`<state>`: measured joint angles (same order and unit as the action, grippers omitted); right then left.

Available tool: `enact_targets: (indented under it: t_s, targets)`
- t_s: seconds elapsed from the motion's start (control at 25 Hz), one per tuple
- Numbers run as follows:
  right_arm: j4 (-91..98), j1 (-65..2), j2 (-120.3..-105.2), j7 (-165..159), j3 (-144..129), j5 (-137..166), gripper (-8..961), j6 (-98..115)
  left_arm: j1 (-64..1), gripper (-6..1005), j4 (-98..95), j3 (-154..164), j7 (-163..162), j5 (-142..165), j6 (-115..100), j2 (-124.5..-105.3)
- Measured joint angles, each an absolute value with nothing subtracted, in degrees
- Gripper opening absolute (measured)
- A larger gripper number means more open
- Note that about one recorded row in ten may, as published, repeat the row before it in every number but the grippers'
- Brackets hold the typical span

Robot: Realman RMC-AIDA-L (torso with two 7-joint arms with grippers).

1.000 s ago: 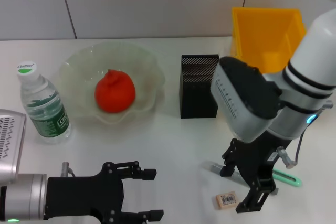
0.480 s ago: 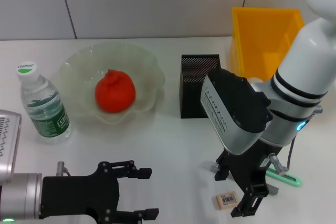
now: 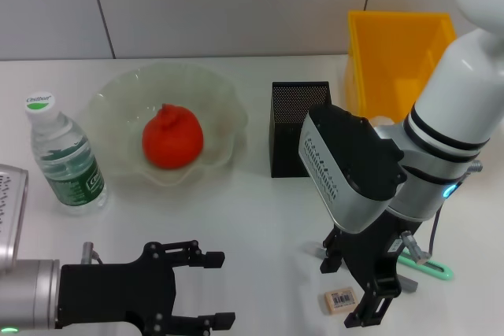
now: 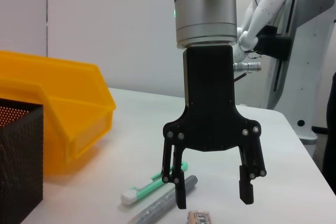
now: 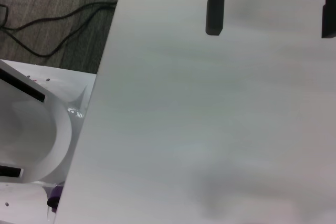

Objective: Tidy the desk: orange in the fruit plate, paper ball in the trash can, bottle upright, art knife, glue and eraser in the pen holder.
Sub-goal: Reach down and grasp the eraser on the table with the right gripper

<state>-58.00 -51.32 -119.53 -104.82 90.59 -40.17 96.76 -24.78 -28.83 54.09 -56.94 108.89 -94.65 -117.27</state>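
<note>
Head view: right end effector [image 3: 364, 289] (fingers spread) has dropped toward the eraser [image 3: 340, 300].

I see the right gripper [image 3: 370, 289] in matt black plastic, just above the paper-labelled eraser [image 3: 341, 300]. Behind it the pen holder [image 3: 297, 128] is black perforated metal mesh. Beyond that sits the glossy yellow plastic bin [image 3: 400, 53], and the table [image 3: 252, 218] looks smooth matt white.

White table [image 3: 260, 202], upright bottle [image 3: 64, 159], fruit plate [image 3: 216, 108], pen holder [image 3: 293, 127], yellow trash can [image 3: 398, 53], eraser [image 3: 340, 300]
</note>
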Motion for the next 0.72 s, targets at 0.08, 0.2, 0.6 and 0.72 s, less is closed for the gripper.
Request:
enact_targets:
  t_s: [0.08, 0.2, 0.6, 0.72]
  targets:
    - [-57.90, -51.33, -119.53, -104.83, 90.59, -40.17, 777, 96.76, -24.78, 787, -28.82, 54.28, -57.06, 108.89, -94.65, -117.25]
    - [-57.71, -51.33, -119.53, -104.85, 90.56, -40.17, 776, 96.75, -24.78, 787, -28.83, 54.31, -57.21, 108.90, -94.65, -117.18]
    - [-57.65, -51.33, -119.53, -105.15, 90.03, -40.17, 776, 96.65, -24.86, 787, -36.22, 54.00, -65.86, 114.53, -96.73, -116.37]
    - [-57.63, -51.33, -119.53, -105.45, 90.03, -40.17, 776, 96.34, -24.53, 787, -36.93, 53.51, -66.00, 114.80, -97.73, -115.82]
